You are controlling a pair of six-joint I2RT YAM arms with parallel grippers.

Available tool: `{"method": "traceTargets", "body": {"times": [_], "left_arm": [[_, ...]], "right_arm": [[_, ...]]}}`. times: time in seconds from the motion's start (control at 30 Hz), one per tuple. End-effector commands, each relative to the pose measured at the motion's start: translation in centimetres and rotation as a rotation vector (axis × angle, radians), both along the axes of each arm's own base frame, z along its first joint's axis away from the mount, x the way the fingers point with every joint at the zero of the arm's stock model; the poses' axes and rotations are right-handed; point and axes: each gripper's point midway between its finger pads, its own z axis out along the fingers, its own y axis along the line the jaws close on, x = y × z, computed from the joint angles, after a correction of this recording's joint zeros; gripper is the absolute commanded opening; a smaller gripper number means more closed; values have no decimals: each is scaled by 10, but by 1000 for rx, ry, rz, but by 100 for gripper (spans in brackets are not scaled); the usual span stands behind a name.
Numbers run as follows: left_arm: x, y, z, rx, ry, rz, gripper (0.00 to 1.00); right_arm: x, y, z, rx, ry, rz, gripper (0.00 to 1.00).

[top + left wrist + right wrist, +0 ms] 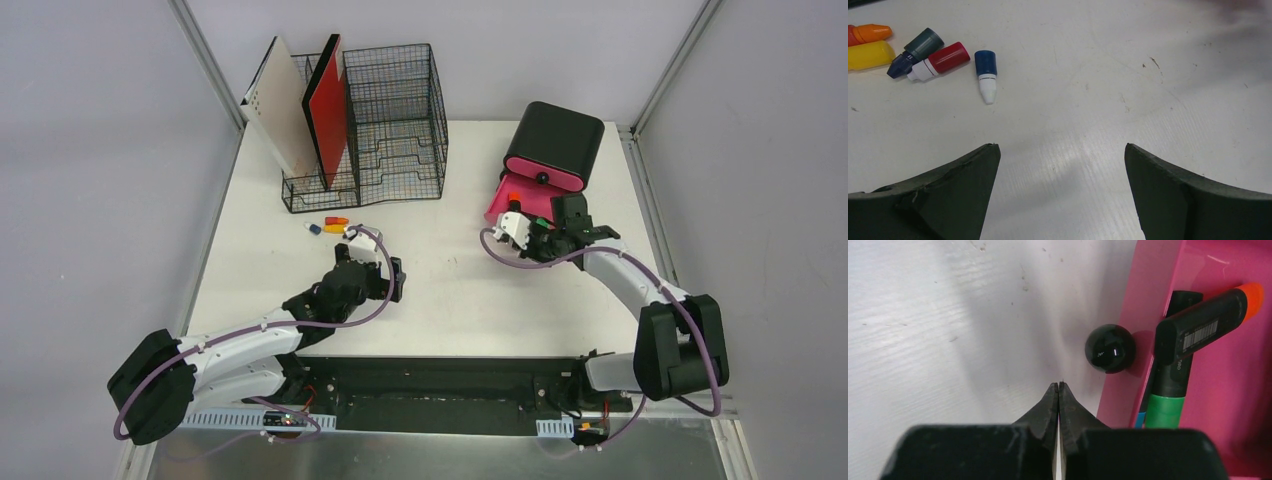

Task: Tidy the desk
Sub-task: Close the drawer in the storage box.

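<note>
The desk [450,300] is filling the middle of the top view, a white tabletop running from the arm bases at the bottom edge up to the back wall.

The left gripper [1062,147] is hovering over bare tabletop left of centre, its jaws spread wide with nothing between them. In the upper left of its wrist view, five short marker-like pieces are lying on the desk: a blue-and-white one [985,75] slightly apart from the rest, then a red one [940,60], a dark green one [915,52], a yellow one [868,55] and an orange one [870,32].

The right gripper [1058,385] is sitting right of centre with its jaws pressed fully together, gripping nothing. Its tips are pointing at the desk just beside the black round knob [1110,348] of an open pink drawer [1133,295]. An orange-tipped black highlighter [1198,325] is lying across a green marker [1168,405] inside that drawer.

The drawer is sticking out of a black box [553,140] at the upper right. A black wire-mesh organizer [395,120] is standing at the upper left, holding a red folder [328,110] and a pale board [285,110] upright.
</note>
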Motion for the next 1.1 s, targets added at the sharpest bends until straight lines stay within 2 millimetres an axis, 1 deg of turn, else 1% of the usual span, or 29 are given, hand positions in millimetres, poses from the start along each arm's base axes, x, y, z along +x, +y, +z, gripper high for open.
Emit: {"method": "traceTargets", "body": {"times": [0.0,0.23,0.27,0.37,0.43,0.6,0.77,0.9,1.07], "left_arm": [[8,0,15,-45,-48,25,99],[8,-1,15,-42,-46,24,99],[8,-1,15,-42,-46,24,99],[8,-1,15,-42,-46,24,99],[8,-1,14,-39,-43,23,99],[9,-2,14,-38,-41,21,99],[9,-2,14,-38,-42,22,99],[8,-2,14,-38,-41,21,99],[8,-2,14,-40,-42,21,99]], "right_arm": [[25,-3,0,-55,-112,-2,0],[38,-11,-14,-124,-150,-15,0],[39,-12,-15,-130,-158,-17,1],[44,-15,-16,-151,-178,-41,11],[49,-16,-16,-157,-187,-64,16],[59,-18,-7,-150,-216,-110,25],[70,-17,11,-123,-256,-148,37],[80,-18,18,-108,-260,-181,45],[91,-24,22,-93,-245,-233,49]]}}
